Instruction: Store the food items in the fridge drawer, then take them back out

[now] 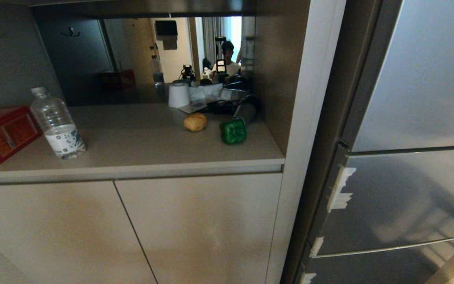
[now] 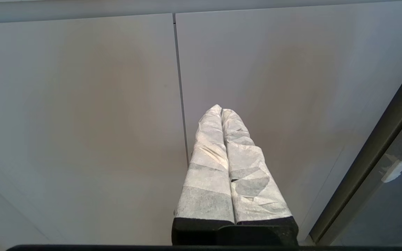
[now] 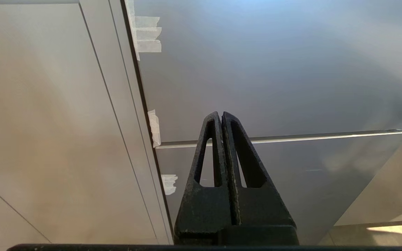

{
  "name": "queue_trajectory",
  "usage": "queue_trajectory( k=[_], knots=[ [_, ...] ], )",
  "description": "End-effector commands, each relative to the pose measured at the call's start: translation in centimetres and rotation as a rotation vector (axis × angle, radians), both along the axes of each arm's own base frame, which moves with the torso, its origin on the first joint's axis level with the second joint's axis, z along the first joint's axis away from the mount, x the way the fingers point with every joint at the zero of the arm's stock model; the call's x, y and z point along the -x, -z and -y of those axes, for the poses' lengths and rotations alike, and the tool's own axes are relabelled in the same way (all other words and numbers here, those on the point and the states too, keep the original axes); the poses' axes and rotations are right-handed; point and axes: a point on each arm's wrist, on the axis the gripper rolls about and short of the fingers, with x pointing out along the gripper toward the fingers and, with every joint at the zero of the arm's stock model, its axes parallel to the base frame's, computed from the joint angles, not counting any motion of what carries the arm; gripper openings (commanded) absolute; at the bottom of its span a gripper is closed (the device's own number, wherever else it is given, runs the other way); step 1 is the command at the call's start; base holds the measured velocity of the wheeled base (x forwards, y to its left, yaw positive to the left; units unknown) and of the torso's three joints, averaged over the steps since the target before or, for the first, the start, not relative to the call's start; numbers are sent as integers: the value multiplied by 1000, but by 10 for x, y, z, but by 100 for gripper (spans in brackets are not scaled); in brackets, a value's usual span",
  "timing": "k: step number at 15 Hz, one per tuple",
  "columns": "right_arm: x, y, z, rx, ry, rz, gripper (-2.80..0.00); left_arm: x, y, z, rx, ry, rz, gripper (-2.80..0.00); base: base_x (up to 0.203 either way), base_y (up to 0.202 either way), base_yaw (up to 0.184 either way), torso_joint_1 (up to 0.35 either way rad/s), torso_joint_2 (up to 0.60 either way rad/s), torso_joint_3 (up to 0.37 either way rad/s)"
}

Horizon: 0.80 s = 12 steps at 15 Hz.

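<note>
On the counter (image 1: 132,146), potato (image 1: 195,122) beside pepper (image 1: 233,131); both hands (image 2: 221,111) (image 3: 221,114) pinched empty, well below

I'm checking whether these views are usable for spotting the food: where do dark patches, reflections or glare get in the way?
Head view: the niche behind the potato and bell pepper is dim, and its mirror back wall adds reflected clutter; both foods still read clearly. Left wrist view: warm blotches on the cabinet doors. Right wrist view: soft sheen on the fridge panel.

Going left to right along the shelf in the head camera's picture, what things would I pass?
Red tin box → clear water bottle → white cup → potato → green bell pepper.
</note>
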Motion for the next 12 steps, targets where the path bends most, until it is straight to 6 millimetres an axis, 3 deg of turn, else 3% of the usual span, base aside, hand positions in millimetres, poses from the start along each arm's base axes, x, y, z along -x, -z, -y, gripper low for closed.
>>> queue_trajectory(
  k=[1,10,12],
  knots=[
    [0,0,0,0,-1,-1,-280,-1,3,0,2,0,-13,-280,0,0,0,0,0,0],
    [0,0,0,3,-2,-1,-280,-1,3,0,2,0,-13,-280,0,0,0,0,0,0],
    [0,0,0,3,-2,-1,-280,-1,3,0,2,0,-13,-280,-3,5,-108,3,2,3]
  ],
)
